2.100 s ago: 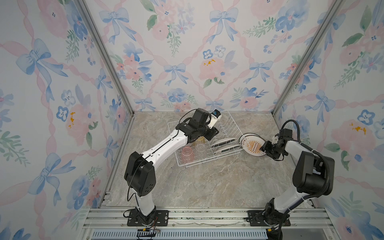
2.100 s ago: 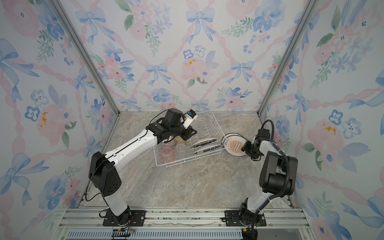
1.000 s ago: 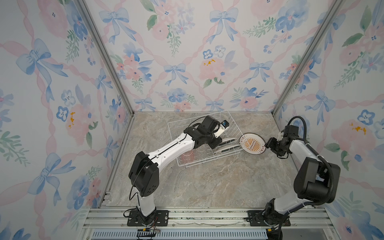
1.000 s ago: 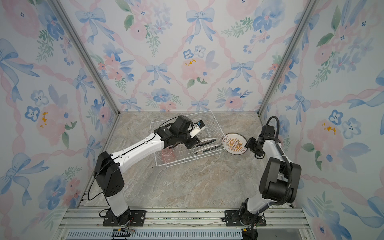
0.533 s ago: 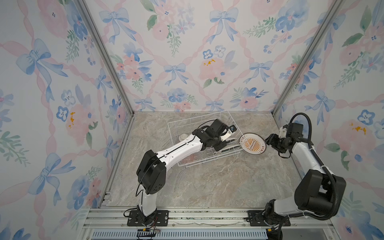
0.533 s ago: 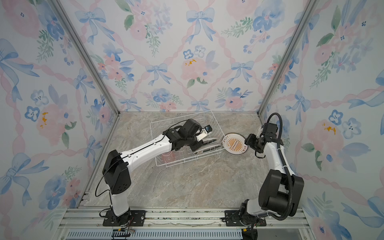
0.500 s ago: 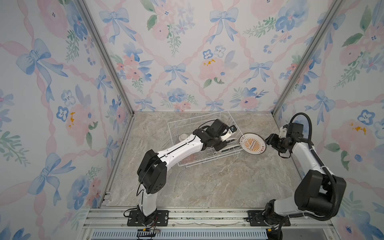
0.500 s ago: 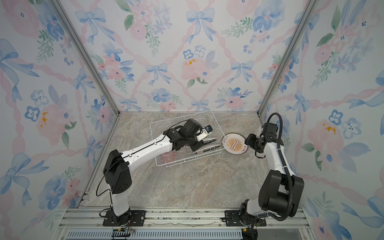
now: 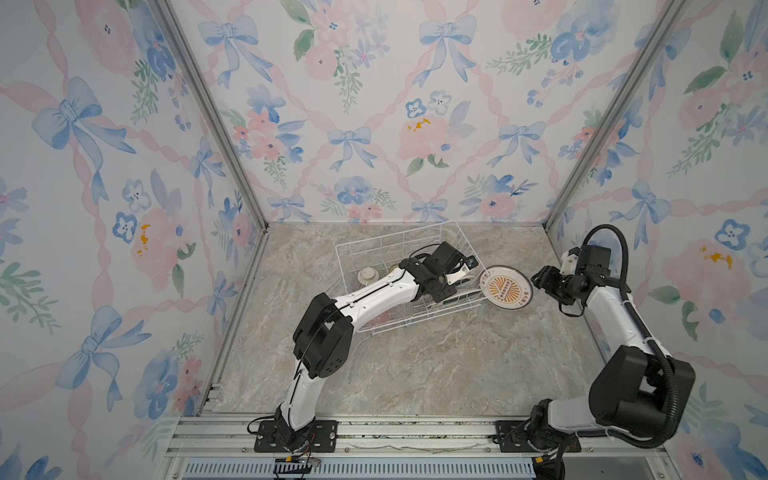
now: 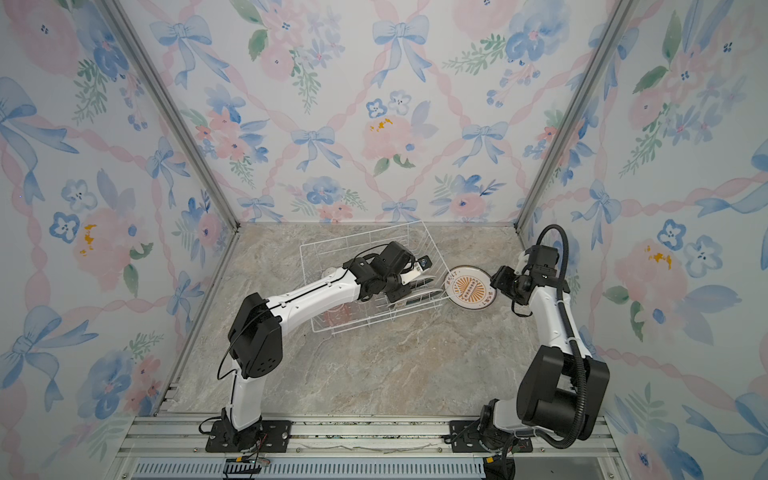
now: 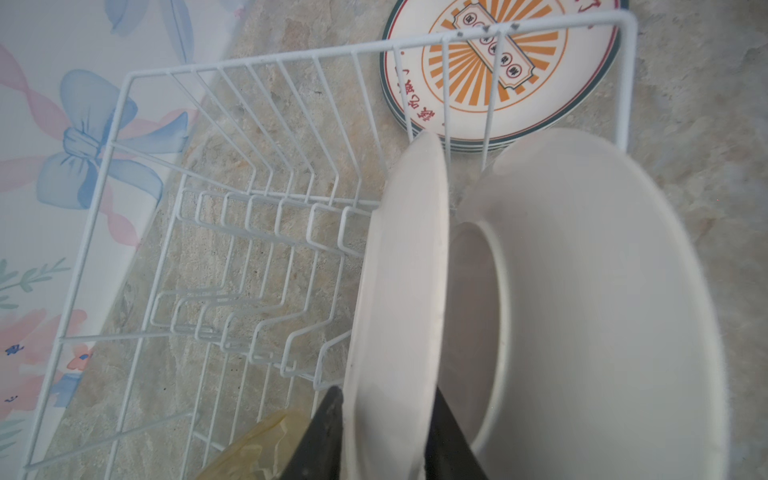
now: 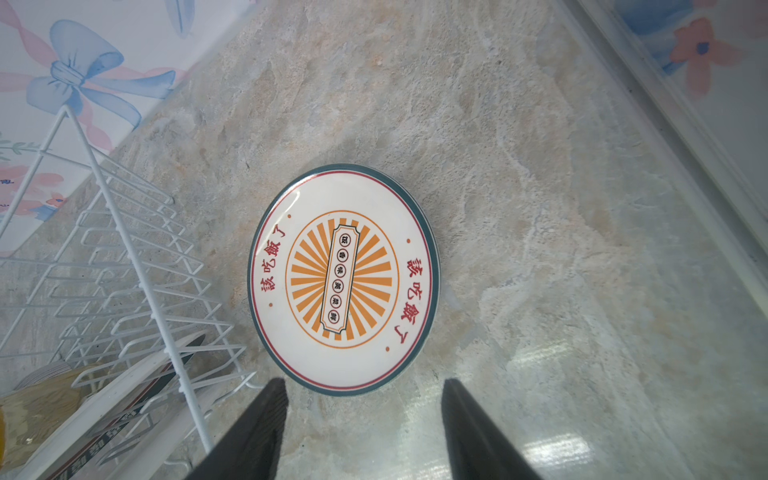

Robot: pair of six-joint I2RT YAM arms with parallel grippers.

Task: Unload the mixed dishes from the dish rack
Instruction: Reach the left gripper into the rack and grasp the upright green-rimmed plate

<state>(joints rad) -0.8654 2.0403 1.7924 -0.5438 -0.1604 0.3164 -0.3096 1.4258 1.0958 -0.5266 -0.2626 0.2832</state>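
The white wire dish rack [image 9: 395, 235] [image 10: 361, 237] lies at the back middle of the table. My left gripper [image 11: 385, 390] reaches into its right end and is closing on the rim of an upright white plate [image 11: 399, 291], one finger on each face. A second plate [image 11: 602, 311] stands just in front of it. A stack of patterned plates with dark rims [image 9: 505, 288] [image 10: 469, 288] [image 12: 343, 278] lies flat on the table right of the rack. My right gripper [image 12: 363, 380] [image 9: 540, 280] hovers open beside the stack, holding nothing.
Also in the rack are an upturned bowl [image 9: 368, 274], a pink tumbler [image 10: 336, 316] and a yellow tumbler [image 11: 257, 449]. The empty plate prongs [image 11: 257, 232] run along the rack's side. The right wall's metal rail [image 12: 665, 104] runs close to the plate stack.
My left gripper has come down to the standing plates and narrowed onto one plate's rim. My right gripper has pulled back a little from the stack on the table.
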